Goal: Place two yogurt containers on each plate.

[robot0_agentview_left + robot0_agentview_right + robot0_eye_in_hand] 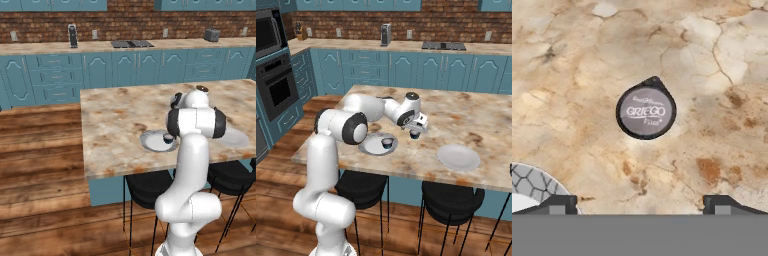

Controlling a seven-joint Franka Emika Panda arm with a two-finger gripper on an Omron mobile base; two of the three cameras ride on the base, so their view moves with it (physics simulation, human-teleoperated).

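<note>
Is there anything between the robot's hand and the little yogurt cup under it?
No. In the hand view, bare marble counter is all that shows around the yogurt cup, straight below the open hand.

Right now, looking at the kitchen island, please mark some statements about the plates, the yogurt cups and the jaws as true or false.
1. One yogurt cup sits on the left plate. True.
2. The right plate carries two cups. False: it carries none.
3. The gripper holds a cup between its jaws. False: the jaws are open above a cup that stands on the counter.
4. In the hand view, the cup below the gripper stands on bare counter, apart from the plate edge. True.
5. Black stools stand under the island. True.
</note>
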